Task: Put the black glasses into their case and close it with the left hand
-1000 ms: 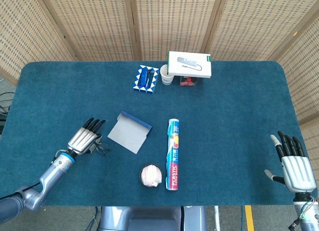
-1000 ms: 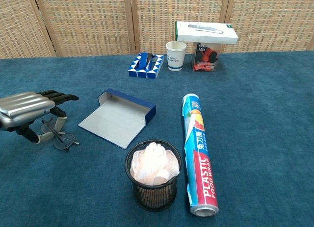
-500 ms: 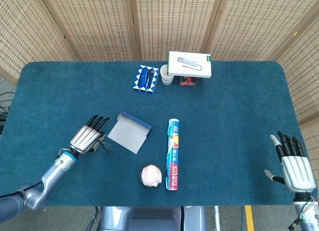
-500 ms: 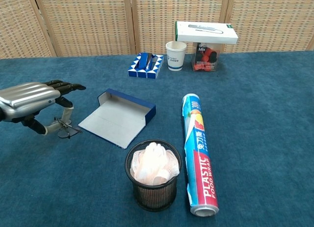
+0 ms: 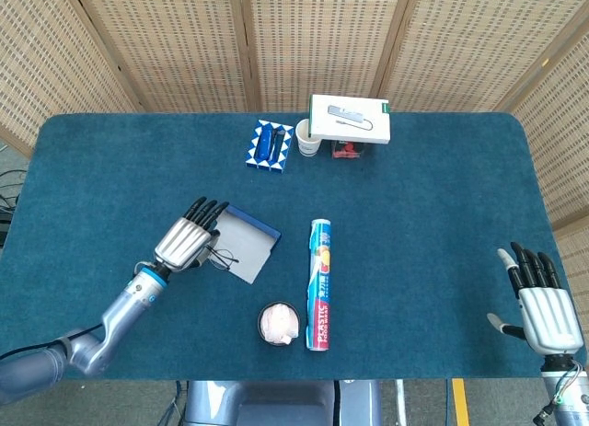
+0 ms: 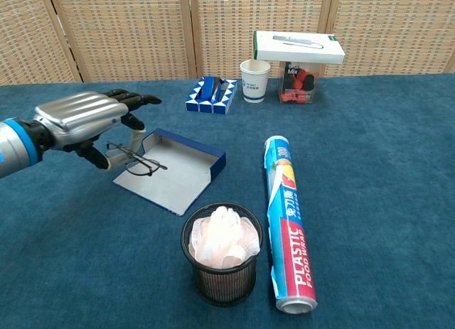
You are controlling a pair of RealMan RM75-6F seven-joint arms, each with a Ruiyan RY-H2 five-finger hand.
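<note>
Right hand: the silver robot right hand with black fingers (image 5: 538,302) is hovering at the table's 4 o'clock edge in the head view, fingers spread apart, holding nothing, well apart from everything else.
Mesh cup: the black wire-mesh cup holding a crumpled white wad (image 6: 221,261) is standing nearest the robot, at about 6 o'clock on the table.
Wrap roll: the long tube of plastic food wrap with a red and blue label (image 6: 288,219) is lying just beside the cup at its 3 o'clock, running front to back.
Left hand: the silver robot left hand with black fingers (image 6: 91,124) is hovering at the near-left edge of the case, palm down, pinching the glasses between thumb and a finger while the other fingers are reaching forward.
Glasses: the black thin-wire glasses (image 6: 137,161) are hanging just under the left hand at its 4 o'clock, over the case's open flap; whether they are touching it cannot be told.
Case: the flat blue glasses case with a grey lining (image 6: 181,169) is lying open at the table's middle left, its raised blue wall at the far side.
Far items: a blue and white zigzag puzzle block (image 6: 212,94), a white paper cup (image 6: 255,80) and a clear box with red contents topped by a white carton (image 6: 298,47) are sitting in a row at 12 o'clock.
Table: the dark teal cloth-covered table (image 6: 384,165) is bearing all of these.
</note>
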